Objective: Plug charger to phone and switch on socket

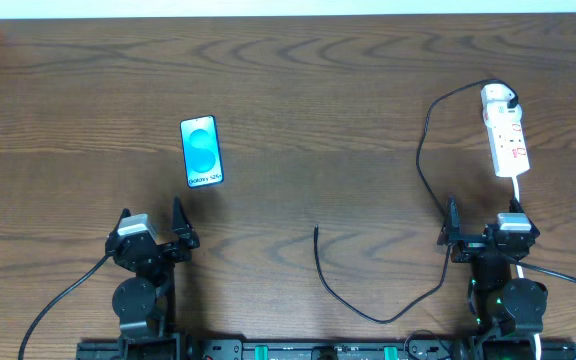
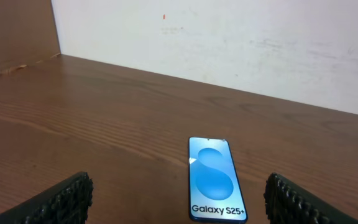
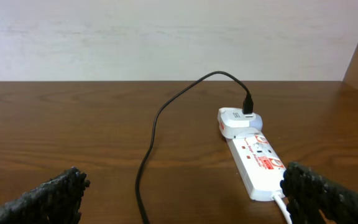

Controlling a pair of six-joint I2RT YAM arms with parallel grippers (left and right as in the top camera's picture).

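Observation:
The phone (image 1: 201,151) lies flat on the table at left, blue screen up; in the left wrist view (image 2: 215,178) it lies just ahead of my open, empty left gripper (image 1: 155,237). The white socket strip (image 1: 508,140) lies at far right with the white adapter (image 1: 497,98) plugged in at its far end. The charger's black cable (image 1: 423,150) loops from the adapter down the table to its free plug end (image 1: 315,231) near the middle. My right gripper (image 1: 483,232) is open and empty, just short of the strip (image 3: 257,164).
The strip's white cord (image 1: 521,192) runs back past my right arm. A brown board (image 2: 14,34) stands at the table's far left edge. A pale wall (image 3: 166,37) backs the table.

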